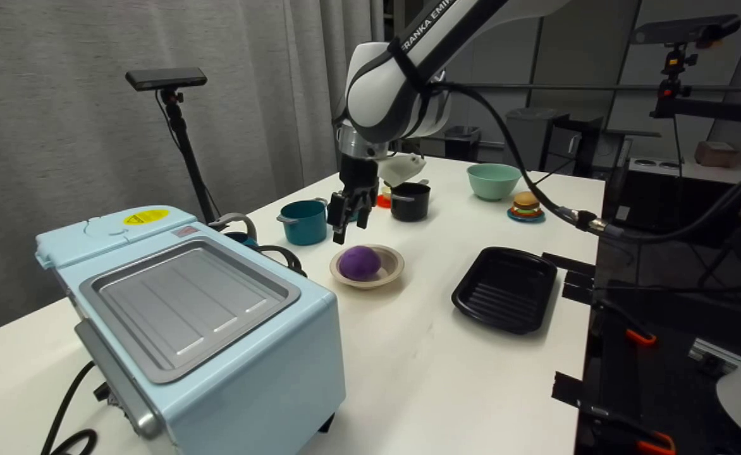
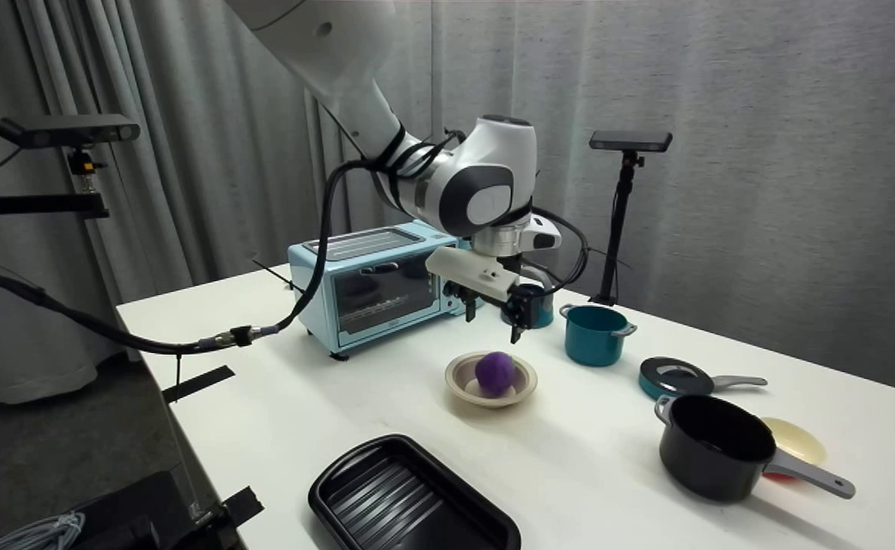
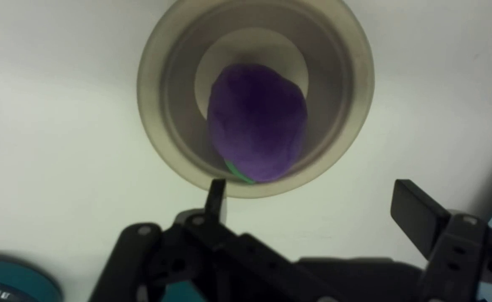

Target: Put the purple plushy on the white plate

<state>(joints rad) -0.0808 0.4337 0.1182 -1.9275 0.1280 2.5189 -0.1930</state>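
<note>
The purple plushy, a dark-purple ball, rests inside the white plate, a round cream dish with a raised rim. In an exterior view the plushy [image 1: 359, 263] sits in the plate [image 1: 397, 264], and likewise the plushy [image 2: 495, 373] and plate [image 2: 457, 377] show in an exterior view. In the wrist view the plushy [image 3: 256, 121] has a bit of green at its lower edge and lies toward the near side of the plate [image 3: 361, 84]. My gripper [image 3: 309, 182] is open and empty, above the table near the plate; it also shows in both exterior views [image 1: 351, 229] [image 2: 493, 325].
A light-blue toaster oven [image 1: 269, 354] stands beside the plate. A black ridged tray [image 1: 506, 291], teal pot [image 1: 305, 222], black pot [image 1: 410, 203], green bowl [image 1: 494, 181] and burger toy [image 1: 526, 206] are on the table. A lidded teal pan [image 2: 676, 378] lies near the pots.
</note>
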